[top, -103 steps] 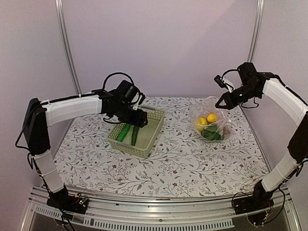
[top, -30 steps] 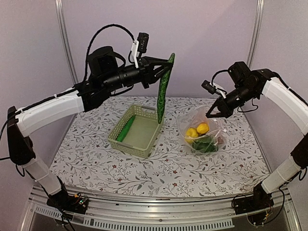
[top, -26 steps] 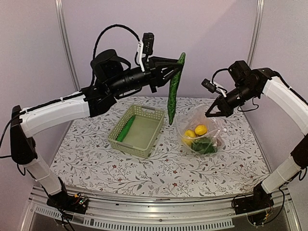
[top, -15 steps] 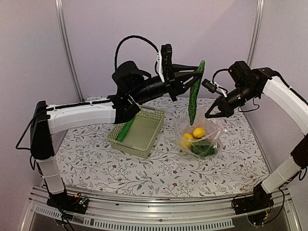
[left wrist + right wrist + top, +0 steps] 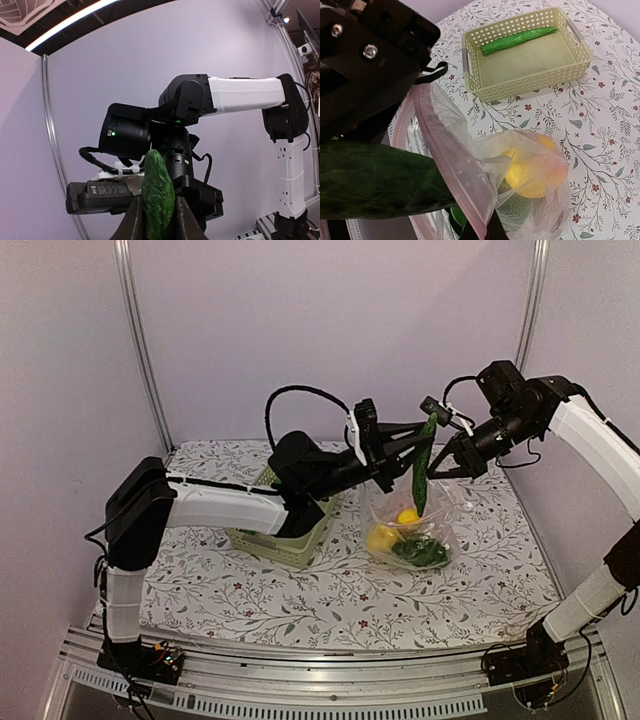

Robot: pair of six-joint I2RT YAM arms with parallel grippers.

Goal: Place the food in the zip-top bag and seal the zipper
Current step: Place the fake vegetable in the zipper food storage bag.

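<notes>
I count one basket (image 5: 527, 82), one clear bag (image 5: 452, 515), two cucumbers in all, a raised cucumber (image 5: 424, 465) and a basket cucumber (image 5: 519, 40), two yellow fruits (image 5: 408, 516), one leafy green (image 5: 420, 552)

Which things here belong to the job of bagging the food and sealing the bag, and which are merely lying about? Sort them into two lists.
Belong to the job: raised cucumber; second cucumber; zip-top bag; its pink zipper; yellow pieces and leafy green, already bagged.

Lying about: lattice basket, which only holds the second cucumber; floral table cover.
</notes>
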